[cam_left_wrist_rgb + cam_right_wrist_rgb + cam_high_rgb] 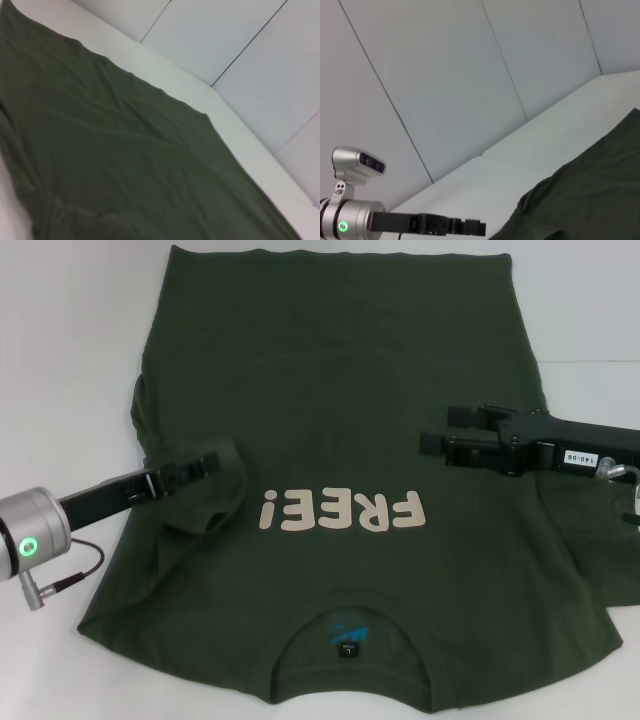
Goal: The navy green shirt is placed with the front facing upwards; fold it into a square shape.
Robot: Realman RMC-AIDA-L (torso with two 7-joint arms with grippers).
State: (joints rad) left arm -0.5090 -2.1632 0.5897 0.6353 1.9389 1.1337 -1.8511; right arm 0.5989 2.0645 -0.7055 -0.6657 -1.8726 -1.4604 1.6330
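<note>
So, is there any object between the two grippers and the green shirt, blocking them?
Nothing visible does. The left gripper is at a raised fold of the navy green shirt on its left side, and the right gripper hangs directly over the cloth on the right.

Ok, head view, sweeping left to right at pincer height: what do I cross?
Left arm's silver wrist → left pincer on the folded-in sleeve → cream "FREE" lettering on the navy green shirt → right pincer → right arm's labelled body.
</note>
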